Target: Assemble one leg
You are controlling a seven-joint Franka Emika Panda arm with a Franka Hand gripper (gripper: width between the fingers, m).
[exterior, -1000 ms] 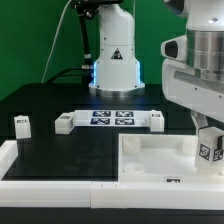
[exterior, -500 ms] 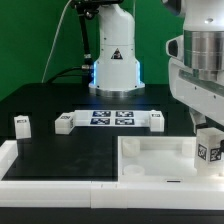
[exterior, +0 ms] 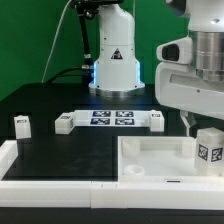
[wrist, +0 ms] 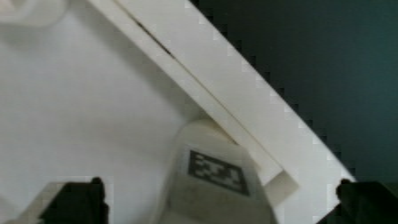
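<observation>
A leg point(exterior: 208, 150), a small white post with a black-and-white tag, stands upright in the near corner socket of the white tray point(exterior: 150, 156), at the exterior view's right. My gripper point(exterior: 207, 124) hangs just above it, open. In the wrist view the leg point(wrist: 222, 172) sits between the two dark fingertips point(wrist: 75, 200), with clear gaps on both sides and nothing gripped. The tray's rim point(wrist: 214, 90) runs diagonally past the leg.
More white legs lie on the black table at the exterior view's left point(exterior: 21, 124) and at both ends point(exterior: 64, 122) point(exterior: 157, 120) of the marker board point(exterior: 110, 118). A low white wall point(exterior: 55, 170) lines the front edge. The arm's base point(exterior: 113, 62) stands behind.
My gripper has opened. It has stayed at the same height. The leg has stayed in the tray corner.
</observation>
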